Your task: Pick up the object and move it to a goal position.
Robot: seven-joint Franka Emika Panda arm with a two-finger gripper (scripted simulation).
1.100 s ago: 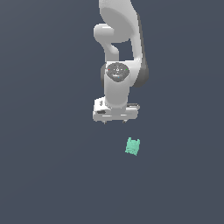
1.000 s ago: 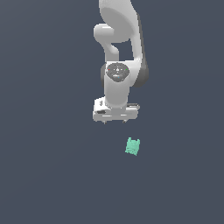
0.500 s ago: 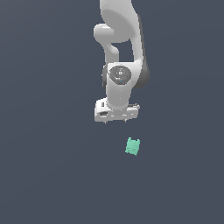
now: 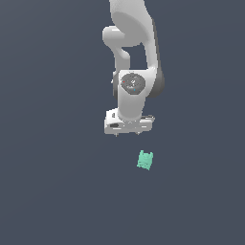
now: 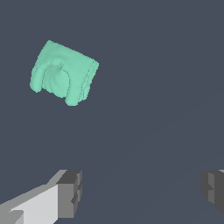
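in the exterior view the fingertips of the white robot gripper [image 4: 128, 134] are hard to make out: only two small dark points show under the wide white hand body, and the upper part of the white robot arm [image 4: 131, 28] is cut off by the frame. in the wrist view each finger is also cut off by the picture border; one grey finger pad [image 5: 69, 194] shows with its white base, the other is only a dark piece at the opposite border.

the fingers stand spread wide apart, with bare floor between them, and they pinch nothing.

the small mint-green blocky piece [image 4: 145, 160] lies on the flat dark grey-blue floor [image 4: 52, 182], below the gripper in the exterior view and a little toward the exterior view's right. it is apart from the gripper, not touching it. in the wrist view the same piece [image 5: 63, 73] lies tilted, ahead of the fingers and off to the side of the gap between them, nearer to the finger with the white base. it shows a rounded hollow on its top face and a notched edge; finer details are blurred.

the floor is open on all sides of the piece, and no floor edge shows in either view. i cannot tell the height of the gripper over the floor.
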